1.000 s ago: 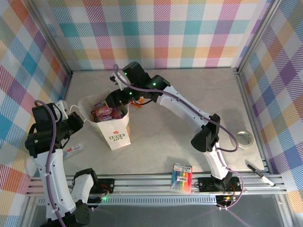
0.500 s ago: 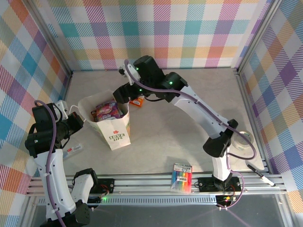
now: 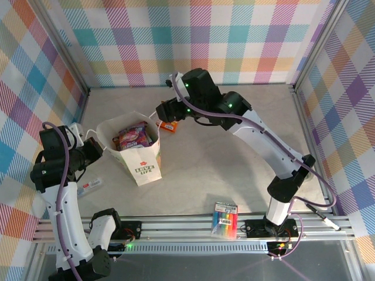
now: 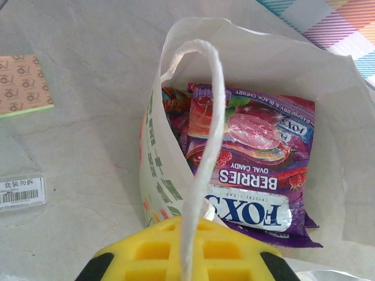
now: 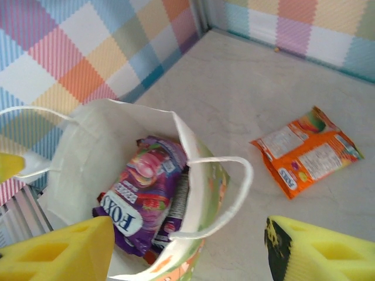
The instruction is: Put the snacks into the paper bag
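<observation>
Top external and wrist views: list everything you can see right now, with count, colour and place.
white paper carrier bag: one, white with print, standing open left of centre.
pink-purple foil candy packet: one, on top inside the bag; more packets beneath it, count unclear.
orange foil packet: one, flat on the table just beyond the bag.
rainbow-striped marker pack: one, multicoloured, at the near edge.
black pen: one, near right corner.
left gripper: yellow fingers, shut on the bag's white twisted handle.
right gripper: yellow fingers, open, nothing between them, above the bag's far side.
</observation>
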